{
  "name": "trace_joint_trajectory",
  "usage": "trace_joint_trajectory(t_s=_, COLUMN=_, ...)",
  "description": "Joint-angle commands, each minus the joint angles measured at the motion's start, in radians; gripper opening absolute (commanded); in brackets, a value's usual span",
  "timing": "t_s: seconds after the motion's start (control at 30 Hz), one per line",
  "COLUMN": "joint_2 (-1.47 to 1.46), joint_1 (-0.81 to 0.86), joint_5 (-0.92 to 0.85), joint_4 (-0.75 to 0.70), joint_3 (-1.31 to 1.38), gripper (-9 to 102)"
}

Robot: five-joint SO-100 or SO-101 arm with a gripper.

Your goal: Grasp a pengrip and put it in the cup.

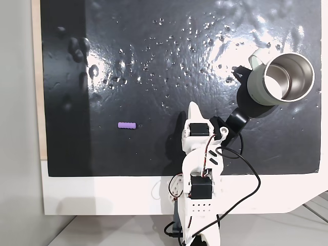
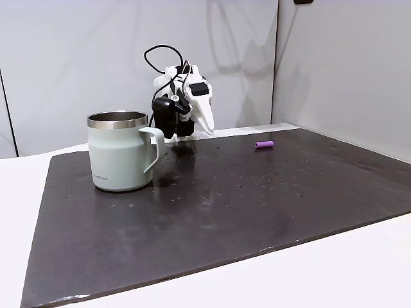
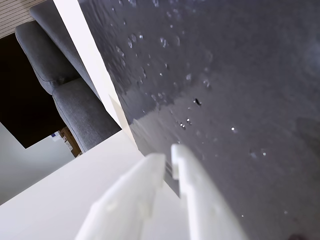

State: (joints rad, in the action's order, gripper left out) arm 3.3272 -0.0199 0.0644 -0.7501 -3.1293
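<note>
Pengrip (image 1: 127,125): light purple, lying flat on the black mat (image 1: 154,61), left of centre in a fixed view. Cup (image 1: 281,79): upper right, upright. Gripper (image 3: 168,158): white fingers nearly pressed together, holding nothing, at lower centre of the wrist view.

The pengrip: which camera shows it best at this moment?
The fixed view from above shows the pengrip best: its whole length lies unobstructed on the black mat, left of the arm. The other fixed view shows it small and far off, near the mat's back edge. In the wrist view I cannot pick it out.
</note>
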Motion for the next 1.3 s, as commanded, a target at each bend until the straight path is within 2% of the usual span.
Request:
trace_joint_trajectory(t_s=0.0, joint_2=0.011, joint_1=-0.003, joint_5=-0.029, joint_4=0.037, joint_3=-0.032, gripper=0)
trace_joint_trajectory(t_s=0.43, joint_2=0.011, joint_1=-0.011, joint_5=-0.043, joint_4=0.037, joint_3=-0.026, gripper=0)
trace_joint_trajectory(t_s=0.57, joint_2=0.011, joint_1=-0.020, joint_5=-0.095, joint_4=-0.009, joint_3=0.126, gripper=0)
trace_joint_trajectory(t_s=0.73, joint_2=-0.020, joint_1=-0.135, joint_5=-0.149, joint_4=-0.184, joint_3=0.403, gripper=0)
trace_joint_trajectory(t_s=0.83, joint_2=-0.161, joint_1=-0.175, joint_5=-0.124, joint_4=-0.298, joint_3=0.589, gripper=0)
trace_joint_trajectory(t_s=0.97, joint_2=-0.377, joint_1=-0.253, joint_5=-0.026, joint_4=-0.462, joint_3=0.844, gripper=0)
trace_joint_trajectory(t_s=1.27, joint_2=-0.893, joint_1=-0.408, joint_5=0.287, joint_4=-0.736, joint_3=1.370, gripper=4)
